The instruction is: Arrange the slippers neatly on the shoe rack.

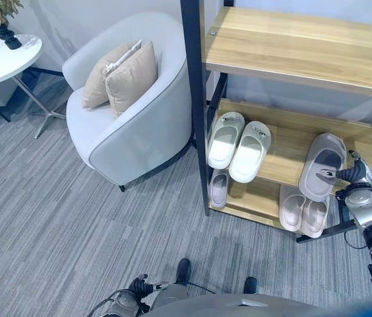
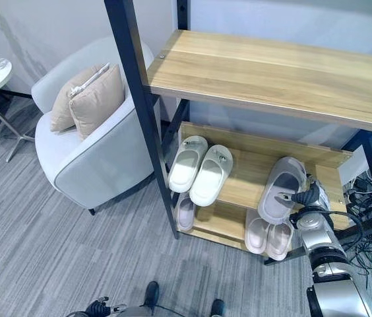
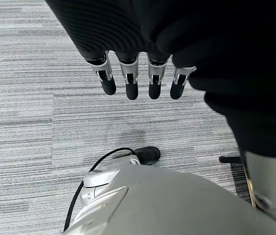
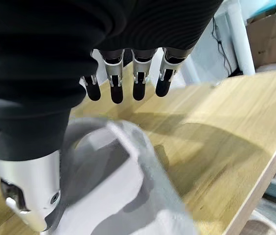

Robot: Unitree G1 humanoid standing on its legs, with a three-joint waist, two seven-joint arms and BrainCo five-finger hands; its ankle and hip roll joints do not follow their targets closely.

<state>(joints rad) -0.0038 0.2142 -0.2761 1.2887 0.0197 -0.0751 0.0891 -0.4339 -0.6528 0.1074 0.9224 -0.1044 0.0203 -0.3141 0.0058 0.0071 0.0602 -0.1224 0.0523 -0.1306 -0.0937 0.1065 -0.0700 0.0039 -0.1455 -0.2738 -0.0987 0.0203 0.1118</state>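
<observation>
With the head views looking down at the shoe rack [image 1: 291, 46], the right hand [image 2: 307, 196] sits by a grey slipper [image 1: 322, 165] lying tilted on the middle shelf, a white pair [image 1: 239, 142] lies side by side further left on that shelf, and a pinkish pair [image 1: 303, 212] sits on the bottom shelf. The left wrist view has the left hand [image 3: 138, 78] hanging over the carpet [image 3: 25, 98], fingers straight, empty. In the right wrist view the fingers [image 4: 114, 83] reach out straight over the wood, thumb over the grey slipper, so I'd call it relaxed rather than gripping.
</observation>
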